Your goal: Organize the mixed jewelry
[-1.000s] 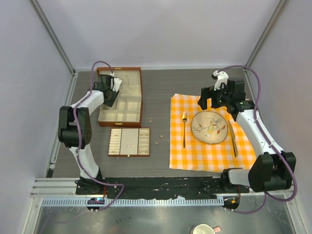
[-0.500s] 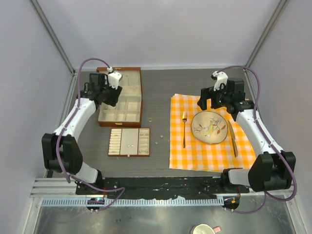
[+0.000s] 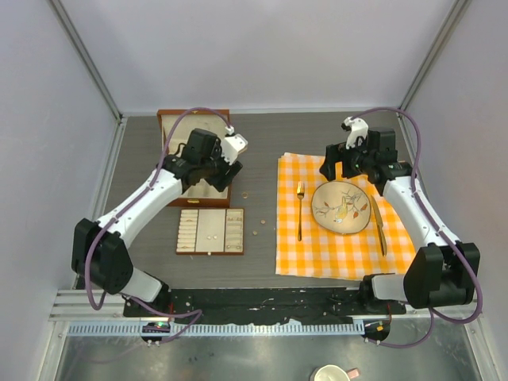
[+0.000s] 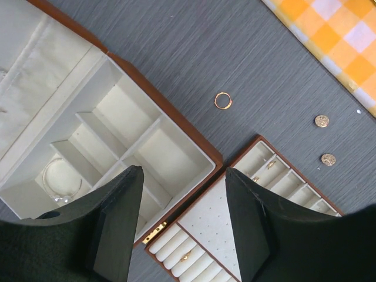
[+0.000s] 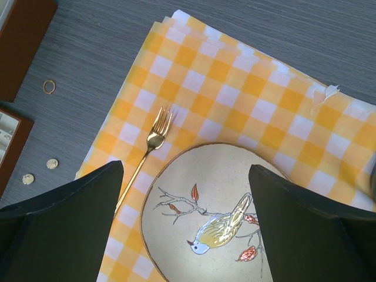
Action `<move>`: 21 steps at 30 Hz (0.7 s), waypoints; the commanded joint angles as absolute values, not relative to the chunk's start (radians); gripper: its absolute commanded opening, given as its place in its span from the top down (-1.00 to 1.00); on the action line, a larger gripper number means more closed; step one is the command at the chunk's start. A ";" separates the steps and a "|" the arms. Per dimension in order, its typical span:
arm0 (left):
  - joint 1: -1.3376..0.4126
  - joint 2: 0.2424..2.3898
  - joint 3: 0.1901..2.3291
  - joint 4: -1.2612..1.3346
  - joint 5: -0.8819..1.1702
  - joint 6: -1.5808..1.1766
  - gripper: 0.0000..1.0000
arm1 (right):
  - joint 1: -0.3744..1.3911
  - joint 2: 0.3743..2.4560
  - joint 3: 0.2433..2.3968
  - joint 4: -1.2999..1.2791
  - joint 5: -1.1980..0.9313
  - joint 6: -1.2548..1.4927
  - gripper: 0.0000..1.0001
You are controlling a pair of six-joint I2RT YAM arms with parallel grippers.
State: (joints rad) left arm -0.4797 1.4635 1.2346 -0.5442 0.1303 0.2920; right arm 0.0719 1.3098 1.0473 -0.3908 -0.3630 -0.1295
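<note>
Bracelet (image 4: 61,181) in a box (image 4: 170,158) compartment; ring (image 4: 222,100) on the table (image 4: 176,47) behind the tray (image 4: 211,229), two studs (image 4: 321,121) to its right.

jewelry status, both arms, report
Left gripper open, empty, over the box edge. Right gripper open, empty, over the plate. Bracelet in the box; ring and two studs loose on the table. Nothing blocking them.

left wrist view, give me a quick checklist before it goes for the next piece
1. left hand empty, jaws apart: ok
2. gold ring free on the table, nothing over it: ok
3. bracelet inside a box compartment: ok
4. two studs put away: not ok, loose on the table
5. right hand out of the way: ok, over the plate
</note>
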 commanded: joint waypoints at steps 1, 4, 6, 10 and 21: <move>-0.489 1.474 1.270 -0.540 0.109 0.276 -0.25 | 0.104 1.299 1.086 -0.370 -0.381 -0.144 -0.86; -0.494 1.457 1.243 -0.522 0.120 0.275 -0.26 | 0.175 1.299 1.088 -0.374 -0.335 -0.172 -0.79; -0.494 1.437 1.220 -0.514 0.121 0.278 -0.27 | 0.254 1.310 1.083 -0.374 -0.259 -0.195 -0.75; -0.494 1.407 1.183 -0.499 0.107 0.288 -0.27 | 0.346 1.347 1.095 -0.361 -0.192 -0.213 -0.66; -0.453 1.258 1.029 -0.416 0.057 0.272 -0.39 | 0.495 1.604 1.288 -0.351 -0.166 -0.298 -0.37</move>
State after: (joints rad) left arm -0.4847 1.3125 1.0508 -0.4824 0.0620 0.2901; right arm 0.4561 1.5467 1.1992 -0.3885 -0.1844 -0.2497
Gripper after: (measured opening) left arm 0.672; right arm 0.702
